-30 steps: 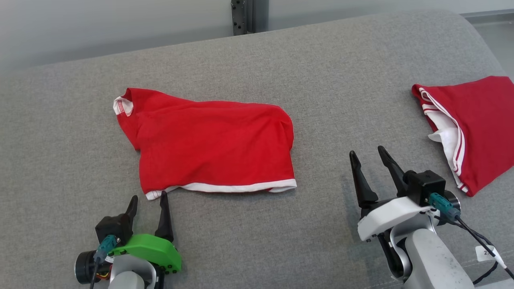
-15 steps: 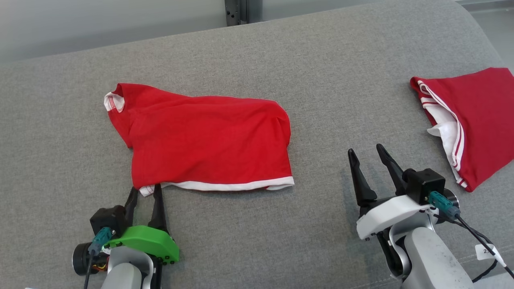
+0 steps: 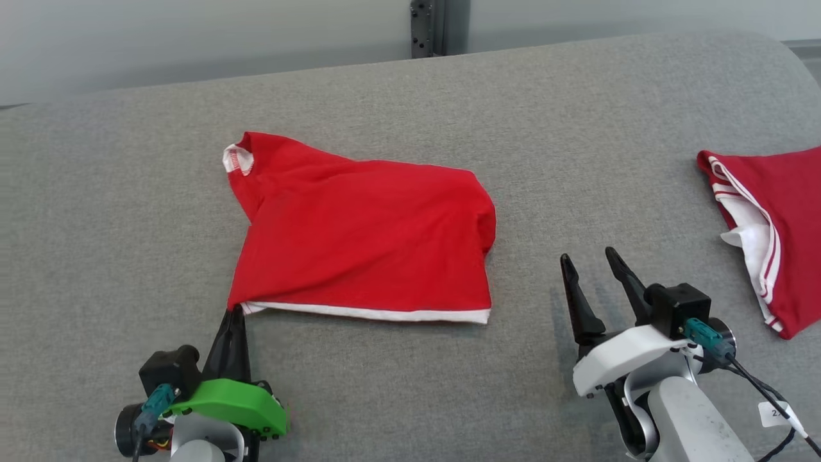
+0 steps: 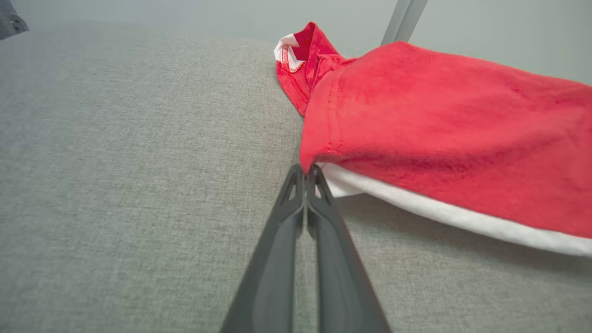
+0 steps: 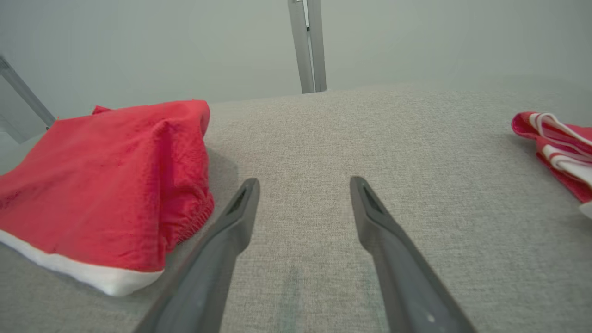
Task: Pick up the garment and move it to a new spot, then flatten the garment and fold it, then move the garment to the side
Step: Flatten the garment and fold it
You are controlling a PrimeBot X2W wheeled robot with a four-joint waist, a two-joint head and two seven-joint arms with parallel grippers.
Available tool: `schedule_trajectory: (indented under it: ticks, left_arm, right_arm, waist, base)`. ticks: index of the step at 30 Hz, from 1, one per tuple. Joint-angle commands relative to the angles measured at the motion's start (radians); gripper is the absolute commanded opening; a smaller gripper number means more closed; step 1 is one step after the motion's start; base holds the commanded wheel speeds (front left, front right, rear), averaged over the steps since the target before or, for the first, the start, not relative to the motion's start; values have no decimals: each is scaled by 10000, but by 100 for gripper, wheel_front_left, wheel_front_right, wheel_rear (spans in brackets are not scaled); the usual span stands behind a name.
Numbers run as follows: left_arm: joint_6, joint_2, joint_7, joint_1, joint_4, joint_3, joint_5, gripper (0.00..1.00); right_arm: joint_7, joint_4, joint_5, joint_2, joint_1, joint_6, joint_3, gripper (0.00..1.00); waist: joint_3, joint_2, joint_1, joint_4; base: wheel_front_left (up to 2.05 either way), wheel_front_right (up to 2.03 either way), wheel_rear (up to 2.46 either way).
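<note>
The garment (image 3: 365,237) is a red piece with a white hem, lying folded in the middle of the grey cushion (image 3: 410,90). My left gripper (image 3: 234,312) is shut on its near-left hem corner, which is lifted slightly off the cushion. In the left wrist view the two fingers meet at the garment (image 4: 439,125) corner, and the left gripper (image 4: 305,170) pinches red cloth. My right gripper (image 3: 589,262) stands open to the right of the garment, apart from it, with nothing between its fingers. In the right wrist view the right gripper (image 5: 304,182) points at bare cushion beside the garment (image 5: 106,180).
A second red garment with white stripes (image 3: 776,224) lies at the cushion's right edge, also at the right of the right wrist view (image 5: 555,148). A dark metal post (image 3: 430,29) stands behind the cushion against a pale wall.
My left gripper has gone forward to the hem corner and shut on it, raising the corner. The head camera has shifted, so the whole scene sits further right. The right gripper stayed open.
</note>
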State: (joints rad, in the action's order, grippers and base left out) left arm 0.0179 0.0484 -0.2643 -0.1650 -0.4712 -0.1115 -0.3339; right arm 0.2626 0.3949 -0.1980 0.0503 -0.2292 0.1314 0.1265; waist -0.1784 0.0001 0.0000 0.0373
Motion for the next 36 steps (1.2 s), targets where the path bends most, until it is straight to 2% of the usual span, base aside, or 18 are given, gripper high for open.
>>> schedule_trajectory:
  ticks: [1,11,12,13,14,15,26,35,36]
  left_arm:
    - [-40,48,7,211,58,101,-25,0]
    - [-369,45,7,528,-83,715,282,0]
    - [-424,42,7,532,-168,738,281,4]
    - [-463,42,7,523,-210,755,283,31]
    - [-499,45,7,494,-202,778,301,84]
    - [-540,43,7,498,-229,761,321,100]
    - [-738,46,7,329,-58,279,198,100]
    - [-664,43,7,244,322,-21,315,100]
    - [-663,43,7,260,351,-42,318,100]
  right_arm:
    - [29,49,3,12,163,-15,31,100]
    - [29,269,-191,14,158,-15,644,100]
    - [29,313,-191,15,159,-15,765,100]
    - [29,362,-212,12,167,-15,890,100]
    - [29,427,-192,12,184,-15,1035,100]
    - [29,490,-187,14,204,-15,1156,100]
    - [29,1344,-397,14,-81,-15,1976,100]
    - [29,1984,-621,17,-602,-15,2009,100]
    - [29,2006,-643,17,-631,-15,2000,94]
  waist:
    - [315,-1,0,-533]
    - [398,-1,0,-1160]
    - [392,-1,0,-1183]
    - [386,-1,0,-1197]
    - [379,-1,0,-1209]
    - [373,-1,0,-1219]
    - [116,-1,0,-1502]
    - [-74,-1,0,-1866]
    - [-85,-1,0,-1886]
  base:
    - [0,0,0]
    - [0,0,0]
    - [0,0,0]
    - [0,0,0]
    - [0,0,0]
    - [0,0,0]
    - [0,0,0]
    - [0,0,0]
    - [0,0,0]
